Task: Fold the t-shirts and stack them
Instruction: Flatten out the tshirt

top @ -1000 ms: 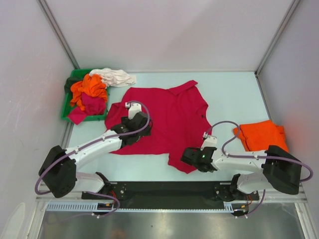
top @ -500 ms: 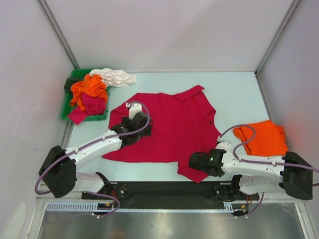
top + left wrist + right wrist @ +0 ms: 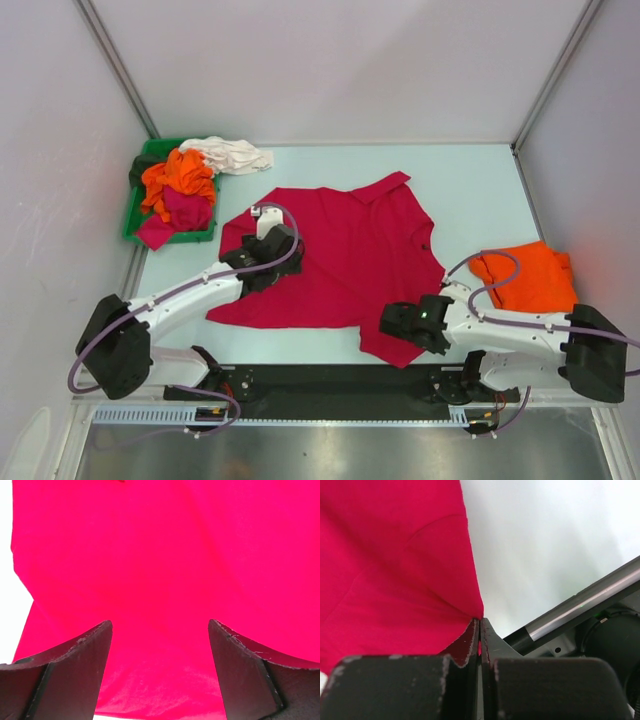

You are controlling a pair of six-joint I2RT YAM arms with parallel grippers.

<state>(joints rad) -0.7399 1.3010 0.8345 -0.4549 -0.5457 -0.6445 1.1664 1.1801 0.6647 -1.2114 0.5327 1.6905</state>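
You're at the flatten-it-out step: crimson shirt (image 3: 340,250) sprawled mid tabletop (image 3: 470,190), right hand (image 3: 479,625) pinching its near corner, left hand (image 3: 160,624) spread wide just over the cloth, so I'd pull that corner taut before folding.

The crimson t-shirt (image 3: 350,255) lies spread flat on the worktop (image 3: 470,185). The left jaws are positioned over its left portion, near a sleeve. The right jaws are positioned at its near right corner. A folded orange t-shirt (image 3: 530,275) lies to the right of the right jaws. Beyond the left jaws, a green bin (image 3: 132,215) holds a crumpled orange shirt (image 3: 180,172) and a magenta shirt (image 3: 186,208). A white shirt (image 3: 235,155) drapes over the bin's far edge.
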